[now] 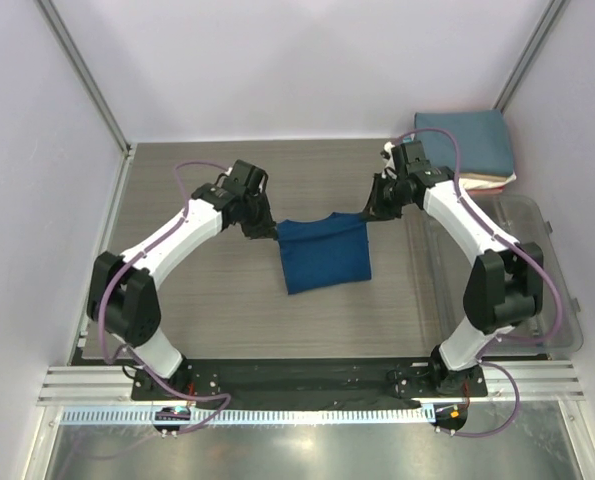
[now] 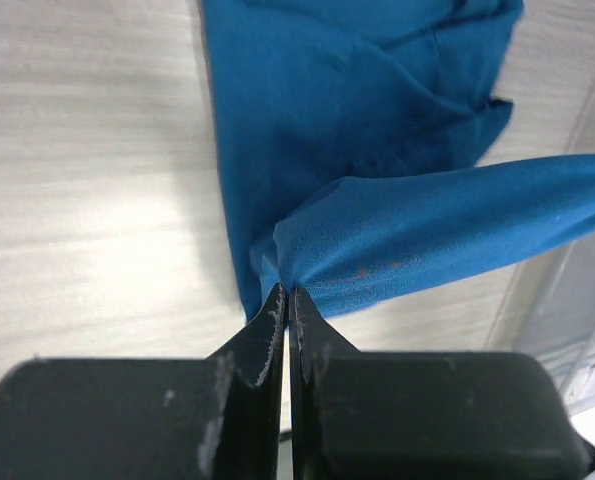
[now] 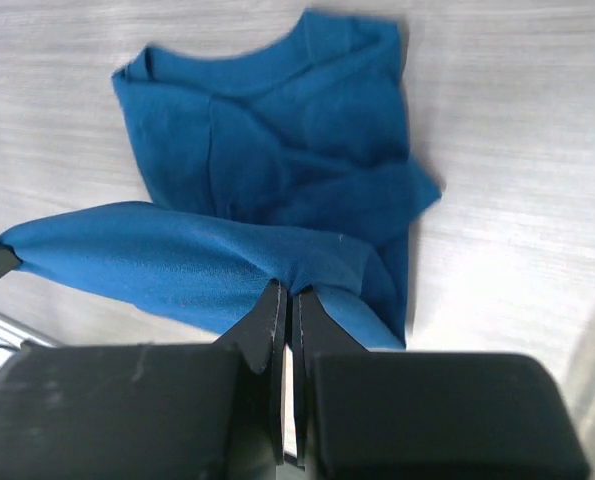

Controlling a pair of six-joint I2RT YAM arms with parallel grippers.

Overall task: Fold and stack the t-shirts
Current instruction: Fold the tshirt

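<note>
On the grey wood-grain table (image 1: 207, 300), the royal-blue cotton t-shirt (image 1: 324, 252) is lying at centre with its near edge raised taut between the arms, well apart from the folded slate-blue t-shirts (image 1: 472, 145) at far right. The left gripper (image 2: 285, 295) and right gripper (image 3: 285, 290) are each clenching one end of that edge. Judgement: both should be travelling level and together toward the far collar, so the fold is landing square.
</note>
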